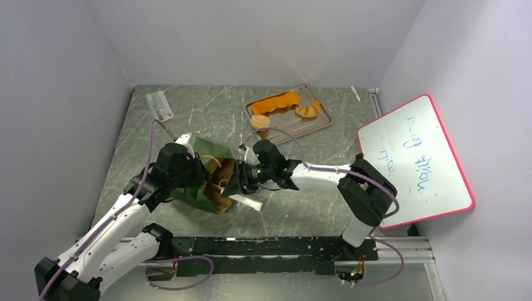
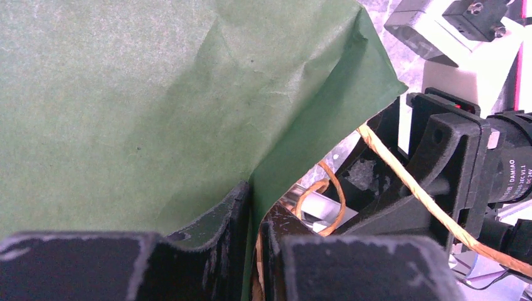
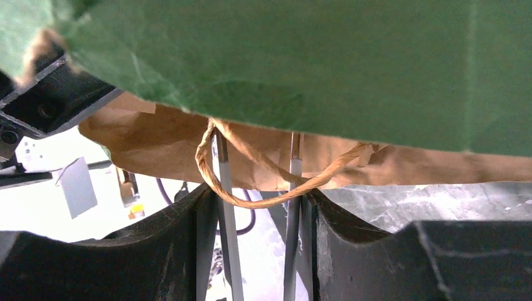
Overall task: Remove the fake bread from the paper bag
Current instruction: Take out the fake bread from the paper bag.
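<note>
The dark green paper bag [image 1: 207, 164] lies tilted on the table left of centre, its brown mouth facing right. My left gripper [image 1: 199, 177] is shut on the bag's green wall [image 2: 157, 106]; in the left wrist view the gripper [image 2: 254, 195] pinches the edge. My right gripper [image 1: 234, 185] is open at the mouth. In the right wrist view the gripper [image 3: 257, 204] has a tan cord handle [image 3: 251, 199] hanging between its fingers, in front of the brown lining [image 3: 157, 135]. Fake bread lies on the grey tray [image 1: 321, 124]: a long orange piece [image 1: 276, 101], a croissant [image 1: 307, 111], a round bun [image 1: 260, 121]. No bread shows inside the bag.
A red-framed whiteboard [image 1: 414, 160] leans at the right. A white card [image 1: 159, 105] lies at the back left and a marker [image 1: 355, 93] at the back right. A white strip [image 1: 248, 202] lies just under the right gripper. Walls close in on three sides.
</note>
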